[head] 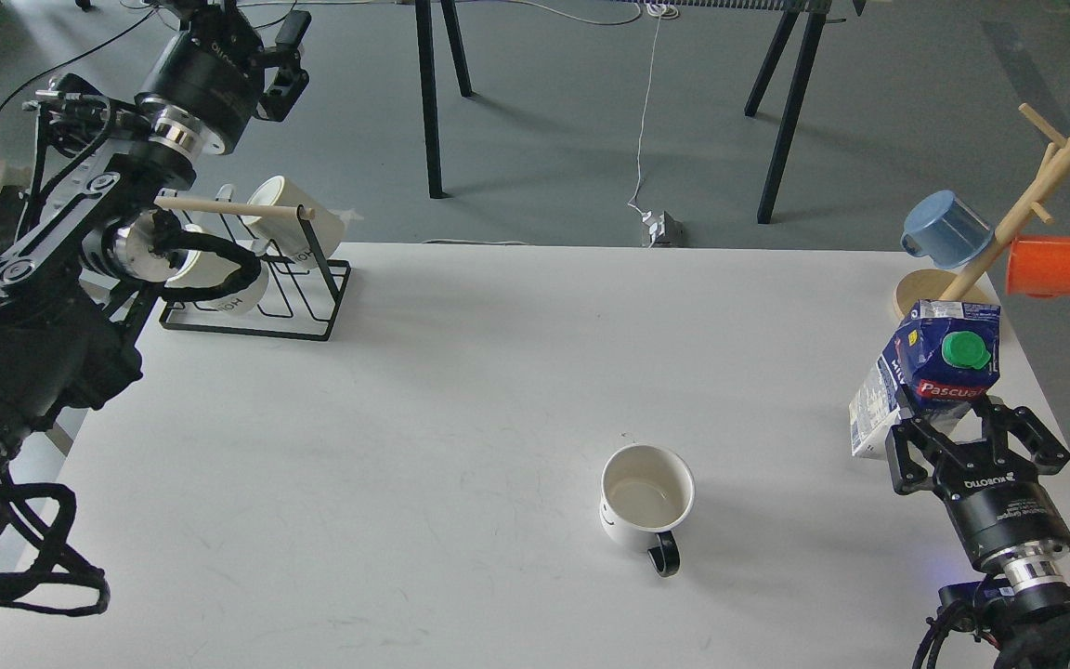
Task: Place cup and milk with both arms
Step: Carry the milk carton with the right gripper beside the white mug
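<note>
The cup, a white mug with a black handle pointing toward me, stands upright and empty on the white table, right of centre near the front. The milk, a blue and white carton with a green cap and a red band, is tilted at the table's right side. My right gripper is shut on its lower part, one finger on each side. My left gripper is open and empty, held high beyond the table's back left corner, far from the cup.
A black wire rack with ribbed white mugs stands at the back left, under my left arm. A wooden mug tree with a blue cup and an orange cup stands at the back right, just behind the milk.
</note>
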Motion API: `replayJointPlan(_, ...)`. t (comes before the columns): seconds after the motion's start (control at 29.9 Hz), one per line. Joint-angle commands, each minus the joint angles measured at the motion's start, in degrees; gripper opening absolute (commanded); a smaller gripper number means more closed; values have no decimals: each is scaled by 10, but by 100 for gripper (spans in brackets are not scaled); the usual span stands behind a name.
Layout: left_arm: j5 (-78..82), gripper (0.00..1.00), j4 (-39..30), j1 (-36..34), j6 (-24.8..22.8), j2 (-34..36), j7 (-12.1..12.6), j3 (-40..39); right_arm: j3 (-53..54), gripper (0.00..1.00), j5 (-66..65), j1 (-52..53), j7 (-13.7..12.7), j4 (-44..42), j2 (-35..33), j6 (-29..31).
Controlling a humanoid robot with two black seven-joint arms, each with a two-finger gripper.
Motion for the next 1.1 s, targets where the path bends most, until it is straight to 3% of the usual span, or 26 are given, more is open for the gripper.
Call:
replayJointPlan(0.0, 0, 100, 0, 0, 0, 0, 0, 0, -22, 62, -71, 1, 0, 5, 48, 0)
replayJointPlan(0.27, 0, 100, 0, 1, 10, 1, 0, 1, -87, 62, -149, 0, -1, 0, 118, 0)
replayJointPlan(0.9, 0, 100, 0, -2, 11, -1, 0, 14, -97, 68, -185, 1, -2, -41, 142, 0)
replayJointPlan(1.07, 0, 100, 0, -3, 10, 0, -1, 14, -94, 89, -185, 0, -2, -41, 142, 0)
